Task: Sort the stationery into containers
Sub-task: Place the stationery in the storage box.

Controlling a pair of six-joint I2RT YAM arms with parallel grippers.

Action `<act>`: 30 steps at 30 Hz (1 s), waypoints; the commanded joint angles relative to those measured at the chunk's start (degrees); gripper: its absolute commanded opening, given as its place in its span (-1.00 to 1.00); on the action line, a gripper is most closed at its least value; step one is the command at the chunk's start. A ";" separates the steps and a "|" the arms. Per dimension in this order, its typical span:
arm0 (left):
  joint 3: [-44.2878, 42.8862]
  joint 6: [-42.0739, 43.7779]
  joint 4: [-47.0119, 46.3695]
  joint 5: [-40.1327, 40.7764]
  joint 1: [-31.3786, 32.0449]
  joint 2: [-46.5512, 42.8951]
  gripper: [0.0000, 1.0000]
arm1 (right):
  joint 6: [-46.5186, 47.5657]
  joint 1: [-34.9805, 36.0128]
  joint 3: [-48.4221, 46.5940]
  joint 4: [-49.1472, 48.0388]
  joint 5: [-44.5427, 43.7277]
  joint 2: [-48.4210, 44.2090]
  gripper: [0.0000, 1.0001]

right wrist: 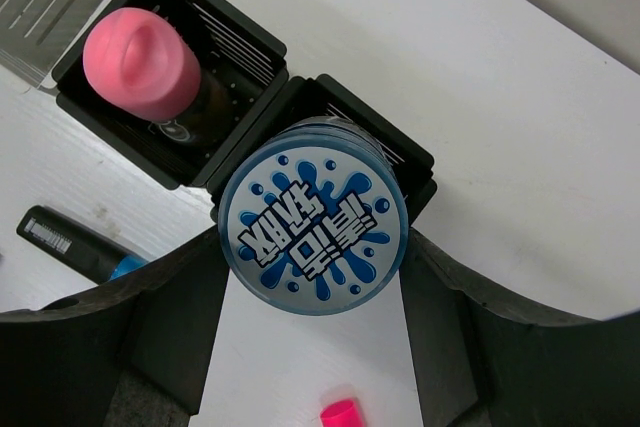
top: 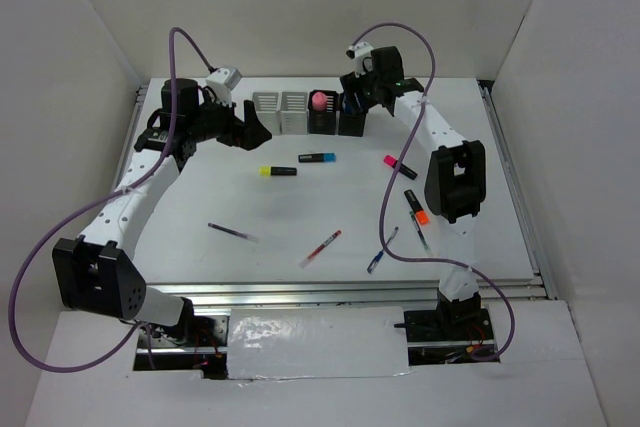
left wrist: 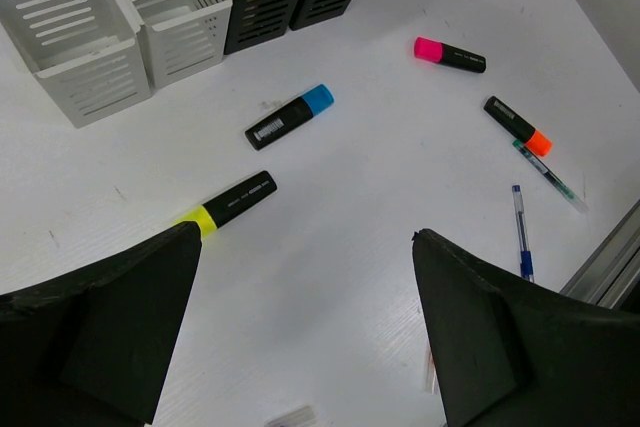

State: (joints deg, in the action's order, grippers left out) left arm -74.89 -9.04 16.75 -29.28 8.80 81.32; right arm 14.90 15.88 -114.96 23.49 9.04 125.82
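The containers are four joined slotted holders at the back: two light grey [top: 280,112] and two black [top: 336,119]. A pink-capped cylinder [right wrist: 140,62] stands in the left black holder. My right gripper [right wrist: 312,252] is shut on a blue stubby cylinder [right wrist: 312,212] and holds it over the right black holder [right wrist: 405,152]. My left gripper [left wrist: 306,234] is open and empty, above the table in front of the grey holders [left wrist: 110,37]. Yellow [left wrist: 228,203], blue [left wrist: 290,117], pink [left wrist: 450,54] and orange [left wrist: 518,125] capped highlighters lie on the table.
Thin pens lie nearer the front: one at the left [top: 232,232], a red one [top: 320,248], a blue one [top: 382,250] and a clear one [top: 420,237]. White walls enclose the table on three sides. A metal rail [top: 330,292] runs along the front edge.
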 commanded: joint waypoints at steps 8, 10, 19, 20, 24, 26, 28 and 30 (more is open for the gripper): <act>-1.75 0.95 -1.28 -1.57 -0.27 0.42 0.99 | 0.66 0.65 -2.64 -0.99 -1.47 -1.28 0.41; -1.66 1.04 -1.29 -1.57 -0.18 0.42 0.99 | 0.57 0.73 -2.90 -0.98 -1.74 -0.93 0.52; -1.57 2.18 -0.76 -0.43 -0.62 0.24 0.99 | -0.31 1.43 -4.75 -0.99 -2.53 -0.13 0.78; -1.49 2.36 -0.67 -0.26 -0.80 -0.10 0.99 | -0.39 1.44 -4.75 -0.99 -2.53 -0.40 0.78; -0.78 5.33 -0.06 -0.25 -0.98 -0.81 0.99 | -2.06 1.44 -2.47 -0.90 -1.22 -5.91 0.73; -0.78 7.97 1.78 -1.04 -0.97 -0.29 0.99 | -2.76 1.17 0.85 -1.07 -0.16 -8.82 0.71; -2.97 15.78 4.85 -2.44 -0.80 2.16 0.96 | -3.12 0.82 3.58 -0.72 1.32 -13.74 0.69; -8.04 23.48 11.96 -2.89 0.25 5.50 0.85 | -3.56 -0.23 8.50 -0.02 2.21 -18.38 0.67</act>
State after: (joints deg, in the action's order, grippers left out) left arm -76.95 2.15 22.65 -29.95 8.21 83.11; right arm 12.71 16.43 -109.38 24.16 9.02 117.58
